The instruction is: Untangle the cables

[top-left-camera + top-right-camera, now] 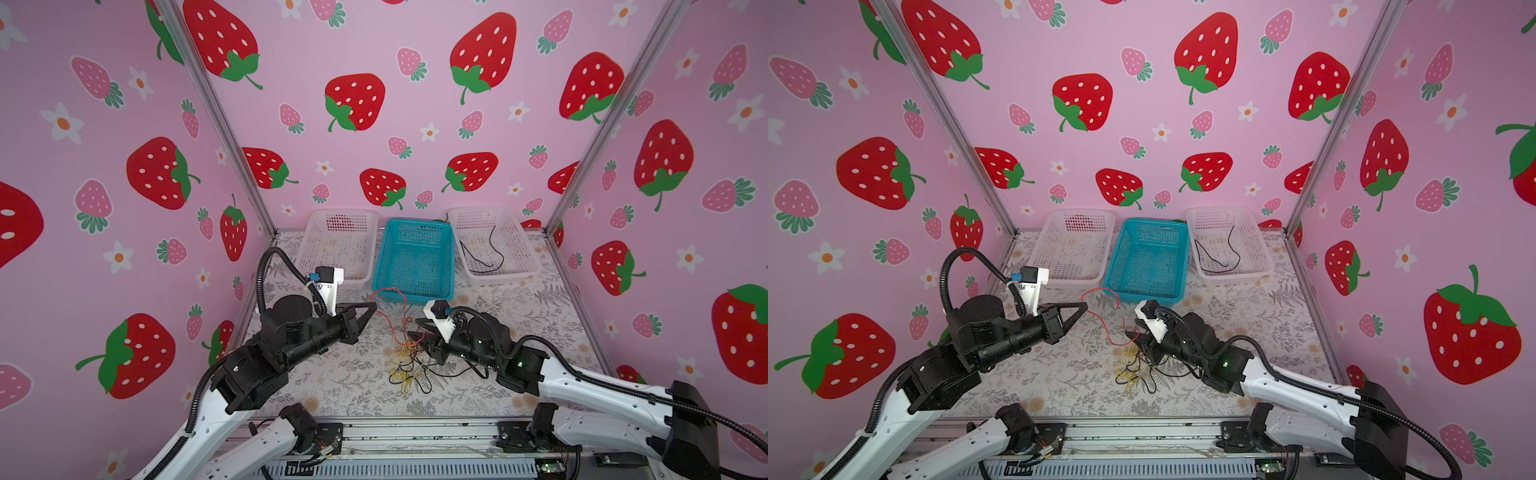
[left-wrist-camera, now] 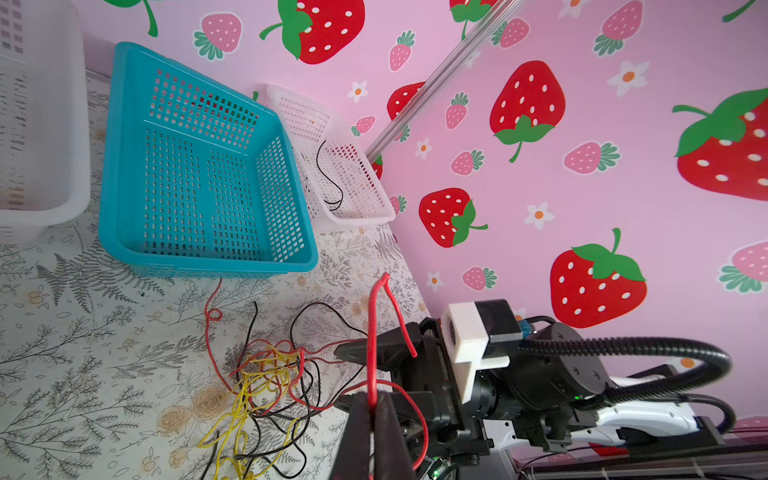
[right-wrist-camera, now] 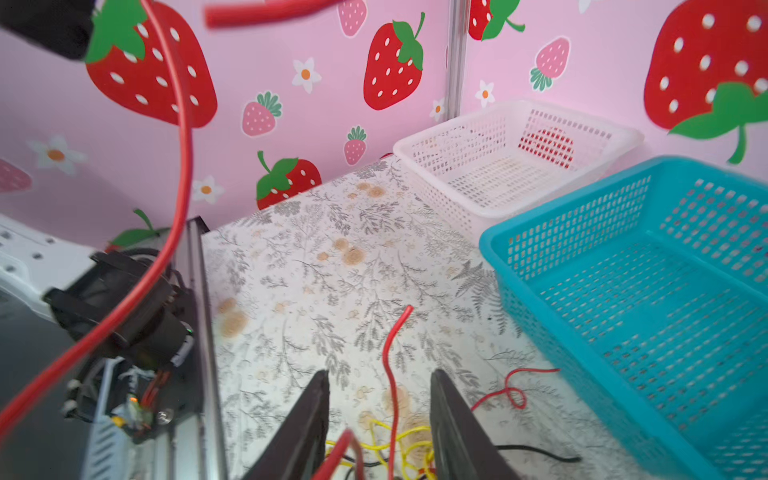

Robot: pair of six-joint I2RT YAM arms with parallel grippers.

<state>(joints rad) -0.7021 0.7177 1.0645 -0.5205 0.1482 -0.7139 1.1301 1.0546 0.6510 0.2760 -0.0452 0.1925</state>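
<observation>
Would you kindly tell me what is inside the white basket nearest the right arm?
One black cable lies curled on the floor of the white basket; nothing else shows there. In the left wrist view the blue basket hides part of it.

Blurred red cable (image 3: 266, 14) at the right wrist view's edge

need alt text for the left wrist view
The left tool pinches a red cable rising from a tangle of red, yellow and black cables on the floral table. An empty blue basket sits beyond; the right arm reaches toward the tangle.
</observation>
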